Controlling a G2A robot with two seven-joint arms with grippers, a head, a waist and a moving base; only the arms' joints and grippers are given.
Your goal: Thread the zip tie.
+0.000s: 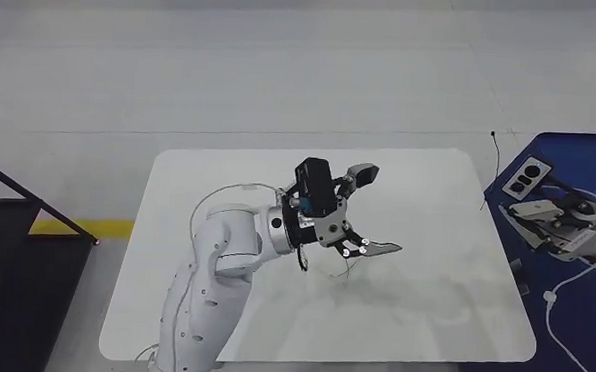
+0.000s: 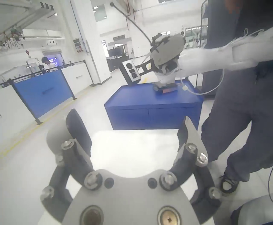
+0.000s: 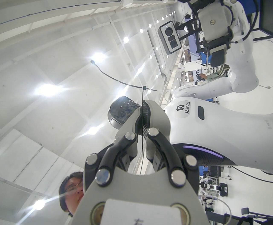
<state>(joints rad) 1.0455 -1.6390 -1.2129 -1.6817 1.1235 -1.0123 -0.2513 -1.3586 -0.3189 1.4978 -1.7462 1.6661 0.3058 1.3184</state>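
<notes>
Top view: the left tool hangs over the middle of the white tabletop, its two fingers spread wide with nothing between them. The right tool sits past the tabletop's right edge, above the blue cabinet. A thin dark line, probably the zip tie, stands over that edge of the tabletop, just beside the right tool.

Left wrist view: the left tool is wide open and empty, with the tabletop below and the cabinet beyond it. Farther off, the right tool is above the cabinet top. The zip tie rises from it as a long black curve, well apart from the left tool.

Right wrist view: the right tool points up toward the ceiling, its fingers closed on the zip tie. The black strip runs between the fingers and past their tips to a small block. There a long curved strand crosses it. I cannot tell whether that strand passes through the block.
</notes>
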